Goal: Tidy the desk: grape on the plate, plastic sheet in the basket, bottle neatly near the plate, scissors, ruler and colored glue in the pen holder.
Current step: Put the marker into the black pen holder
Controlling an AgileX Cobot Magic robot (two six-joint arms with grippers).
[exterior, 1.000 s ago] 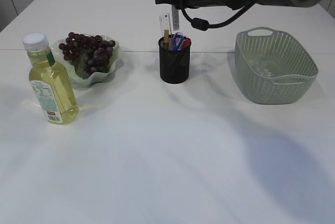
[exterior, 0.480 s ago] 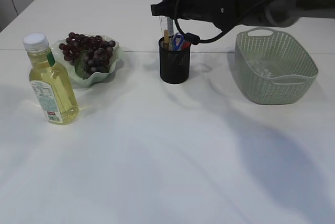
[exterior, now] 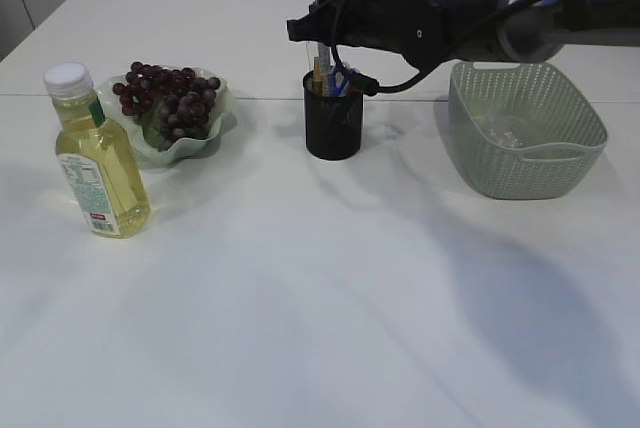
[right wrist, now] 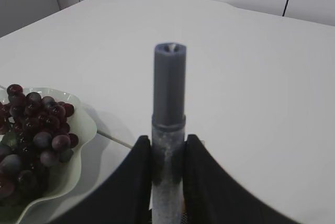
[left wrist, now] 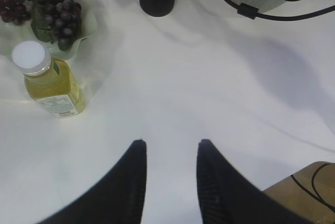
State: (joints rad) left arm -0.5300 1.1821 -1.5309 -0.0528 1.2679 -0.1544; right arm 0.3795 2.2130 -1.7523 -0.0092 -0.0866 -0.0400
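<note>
Colored glue (right wrist: 168, 124) clamped between right fingers (right wrist: 138, 177), upright.

one bottle (exterior: 95, 158), one plate (exterior: 200, 143), one basket (exterior: 525, 128), one pen holder (exterior: 333, 128)

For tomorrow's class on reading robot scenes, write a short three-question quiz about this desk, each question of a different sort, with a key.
1. True or false: the right claw is shut on a grey glue stick.
2. Where do the grapes lie? A) in the basket B) on the plate C) in the pen holder
3. Fill in: the bottle has a ____ cap.

Key: 1 true; 2 B; 3 white
</note>
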